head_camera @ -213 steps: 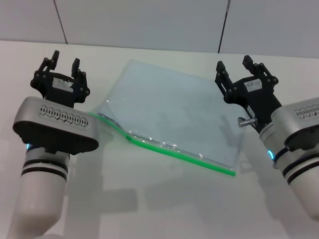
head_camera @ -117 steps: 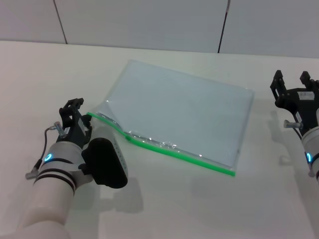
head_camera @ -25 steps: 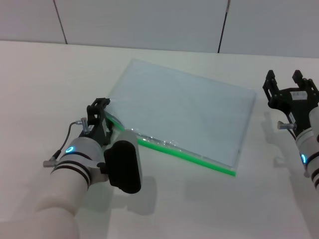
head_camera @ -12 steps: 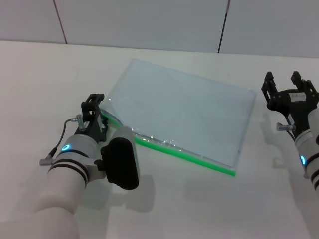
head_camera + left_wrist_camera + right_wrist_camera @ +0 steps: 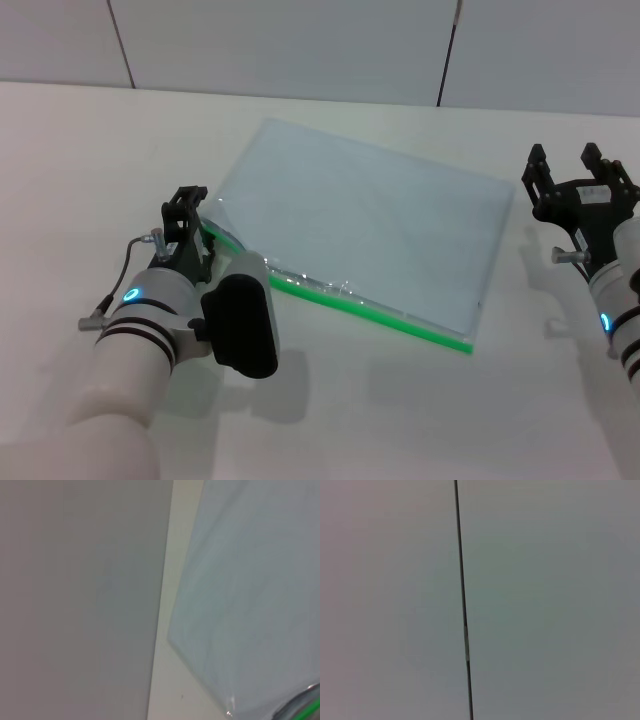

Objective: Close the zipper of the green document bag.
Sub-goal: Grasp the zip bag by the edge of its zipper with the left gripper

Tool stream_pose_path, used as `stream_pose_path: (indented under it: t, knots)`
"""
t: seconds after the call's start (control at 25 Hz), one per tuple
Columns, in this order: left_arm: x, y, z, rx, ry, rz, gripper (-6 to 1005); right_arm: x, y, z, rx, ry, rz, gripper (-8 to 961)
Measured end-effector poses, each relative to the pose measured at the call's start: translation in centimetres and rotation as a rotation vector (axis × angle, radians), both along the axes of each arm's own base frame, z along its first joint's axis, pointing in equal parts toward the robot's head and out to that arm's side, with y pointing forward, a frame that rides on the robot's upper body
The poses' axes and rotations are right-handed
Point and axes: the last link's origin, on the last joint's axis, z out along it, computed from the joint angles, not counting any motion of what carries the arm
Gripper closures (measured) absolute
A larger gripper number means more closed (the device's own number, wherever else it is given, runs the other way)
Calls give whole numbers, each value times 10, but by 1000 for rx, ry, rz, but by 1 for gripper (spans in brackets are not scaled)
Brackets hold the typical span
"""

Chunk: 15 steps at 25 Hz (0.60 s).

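The green document bag (image 5: 370,225) lies flat in the middle of the table, translucent pale blue. Its zipper (image 5: 400,322) is the bright green strip along the near long edge. My left gripper (image 5: 188,200) is low on the table at the zipper's left end, at the bag's corner, and my left forearm hides that stretch of the strip. The left wrist view shows the bag's sheet (image 5: 260,595) and a bit of the green zipper (image 5: 312,707). My right gripper (image 5: 565,160) stands open beyond the bag's right edge, apart from it, with nothing in it.
The white table (image 5: 330,420) extends back to a grey panelled wall (image 5: 300,40). The right wrist view shows only the wall with a dark seam (image 5: 462,605).
Over the last second my left gripper has drawn slightly left at the bag's corner. My right gripper has edged a little toward the bag. The bag has stayed in place.
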Motion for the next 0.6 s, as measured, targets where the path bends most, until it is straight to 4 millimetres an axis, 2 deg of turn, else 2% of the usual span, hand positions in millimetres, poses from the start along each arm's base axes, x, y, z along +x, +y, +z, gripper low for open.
stream_pose_path:
  t: [0.6]
  knots:
    - [-1, 9, 4, 18, 22, -9, 427, -6, 1, -2, -7, -1, 23, 316]
